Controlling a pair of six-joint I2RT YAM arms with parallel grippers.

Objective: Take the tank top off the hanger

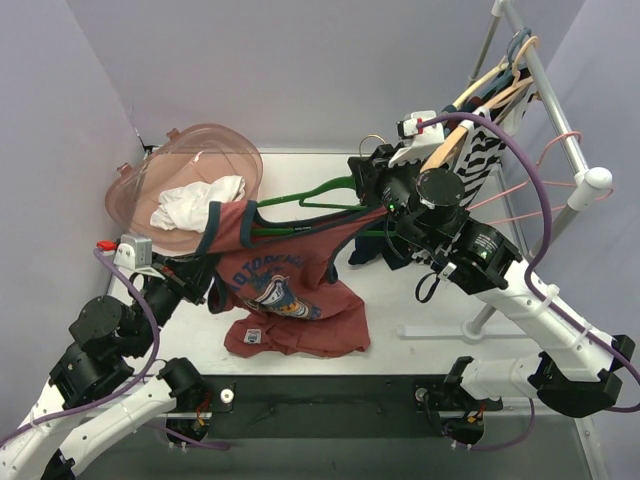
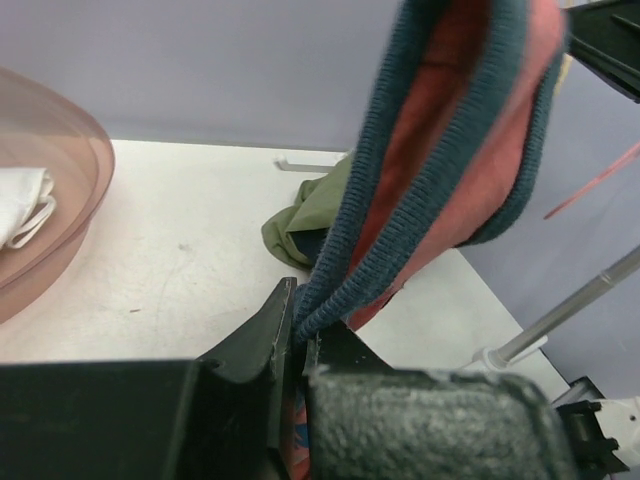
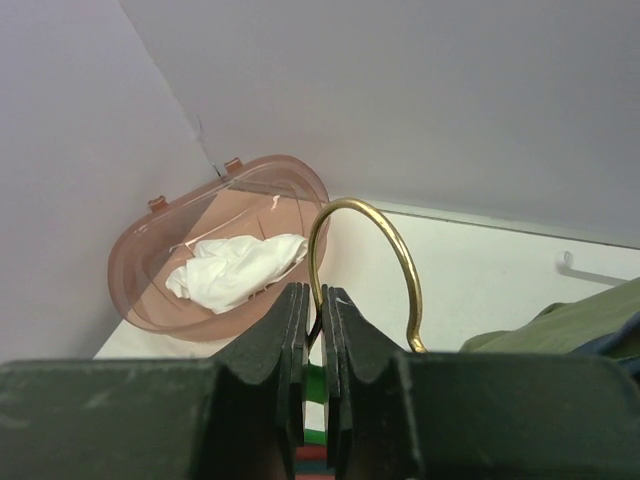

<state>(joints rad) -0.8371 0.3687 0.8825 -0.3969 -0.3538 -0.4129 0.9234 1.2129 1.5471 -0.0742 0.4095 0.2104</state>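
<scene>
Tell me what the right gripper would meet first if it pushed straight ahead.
Already shut on the hanger's gold hook, the right gripper looks aimed at the pink basket holding a white cloth; likely that first, though depth is unclear.

hanger (image 1: 318, 190) partly under tank top (image 1: 300, 325), chest print (image 1: 272, 290) unreadable

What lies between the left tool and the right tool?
The red tank top, hung on the green hanger, spans it in the top view; the left tool pinches its trim, the right tool the hook.
</scene>
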